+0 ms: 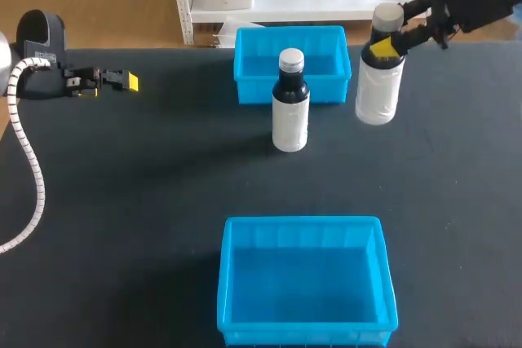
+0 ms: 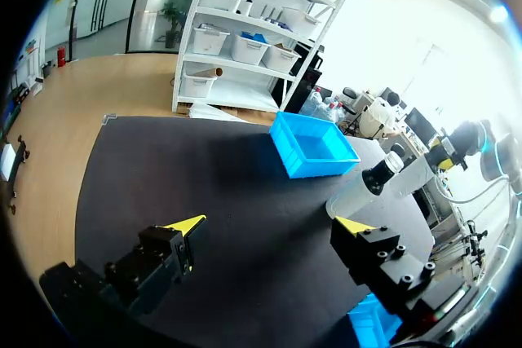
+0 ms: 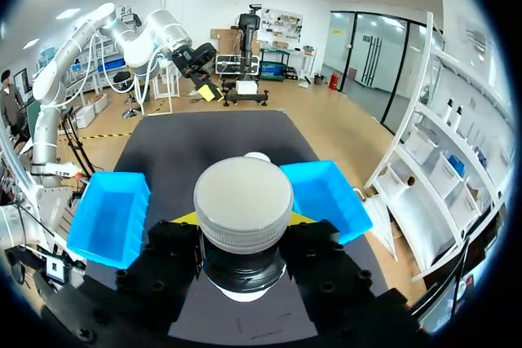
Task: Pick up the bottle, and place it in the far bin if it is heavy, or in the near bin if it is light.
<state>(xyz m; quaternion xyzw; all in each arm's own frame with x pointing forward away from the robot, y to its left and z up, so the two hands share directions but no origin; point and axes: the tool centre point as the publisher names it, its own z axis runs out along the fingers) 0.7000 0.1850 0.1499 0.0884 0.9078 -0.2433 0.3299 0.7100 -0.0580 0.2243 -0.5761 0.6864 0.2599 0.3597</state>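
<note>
1. The table (image 1: 122, 201) has a matt black, cloth-like top.
2. The near bin (image 1: 226, 283) and far bin (image 1: 253, 87) are smooth, glossy blue plastic.
3. The gripped bottle (image 1: 379, 95) is nearly black with a white label and a matt grey cap.

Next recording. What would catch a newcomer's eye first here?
The right gripper clamps a bottle by its neck, upright, just right of the far bin. A second bottle stands alone in front of that bin, with the empty near bin closer to the robot. The left gripper is open, far off to the left.
</note>
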